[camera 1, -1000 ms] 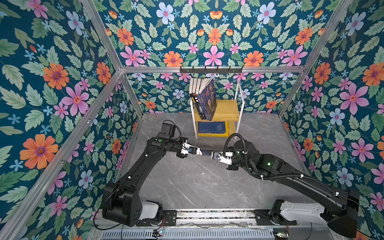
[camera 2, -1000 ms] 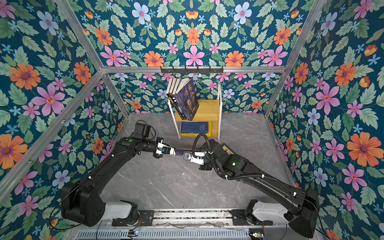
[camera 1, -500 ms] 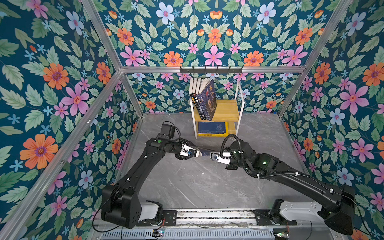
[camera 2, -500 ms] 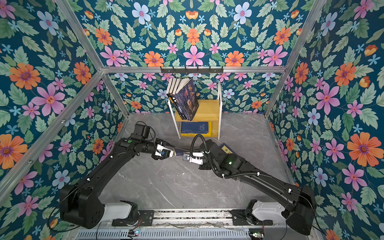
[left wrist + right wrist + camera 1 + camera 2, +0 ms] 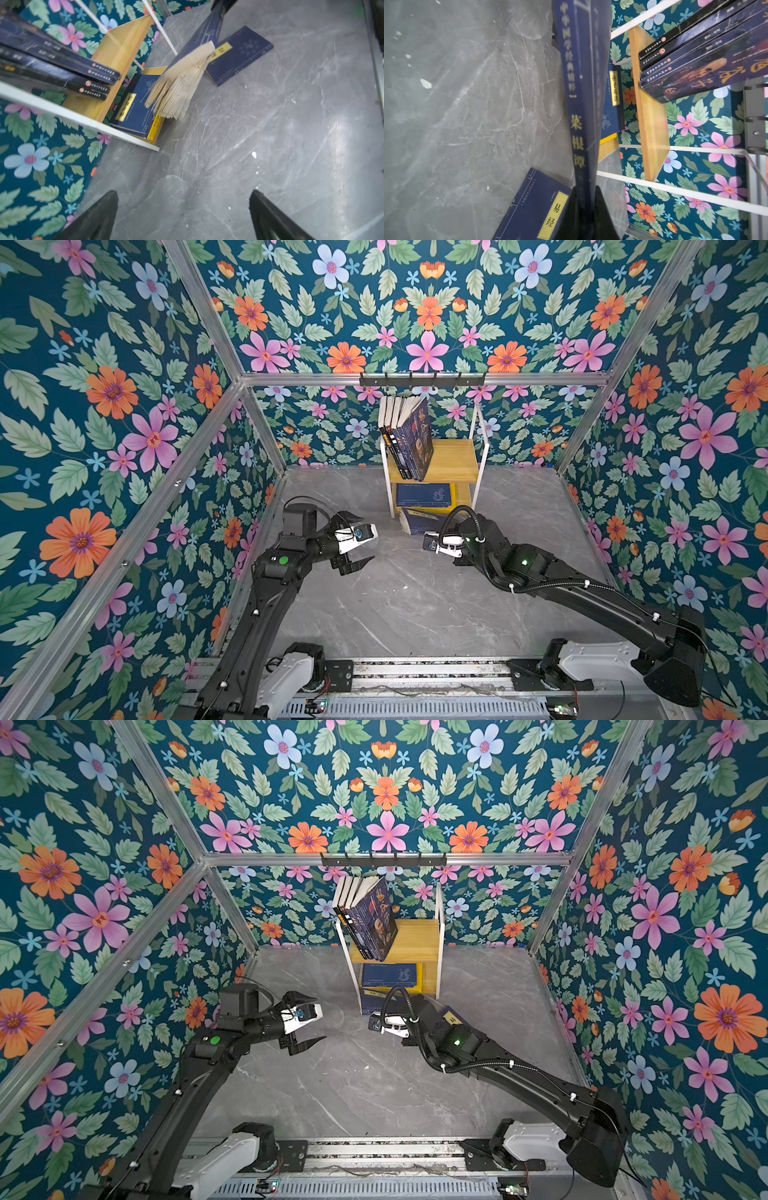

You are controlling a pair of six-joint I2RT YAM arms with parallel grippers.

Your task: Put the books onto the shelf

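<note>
The left hand hung empty over the grey surface, fingers wide apart, left of the shelf. The right hand was clamped on the spine of a navy book, held just in front of the shelf's lower board. A second navy book lay flat on the surface nearby. Dark books leaned on the top board.

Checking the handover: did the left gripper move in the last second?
Yes. In both top views the left gripper opened and drew back leftward, away from the shelf.
</note>
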